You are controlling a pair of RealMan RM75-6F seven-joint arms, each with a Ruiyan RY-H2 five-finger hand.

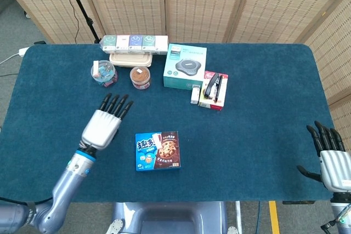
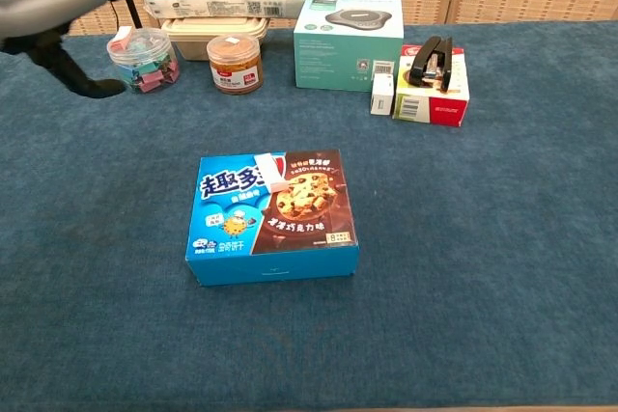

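Head view: left hand (image 1: 103, 124) hovers spread, well apart from cookie box (image 1: 158, 150).

So the cookie box (image 1: 158, 150) sits flat near the front middle of the table (image 1: 263, 135), on its own. The left hand (image 1: 101, 126) hovers to its left, apart from it, fingers (image 1: 116, 104) spread and pointing toward the back. Behind it are a clip jar (image 1: 103, 72) and a small tub (image 1: 140, 77) side by side, with stacked containers (image 1: 130, 58) and a long box (image 1: 135, 41) on top behind those. Right of them is a boxed gadget (image 1: 185, 66), then a stapler box (image 1: 214, 90). The right hand (image 1: 334, 164) is off the table's front right corner.
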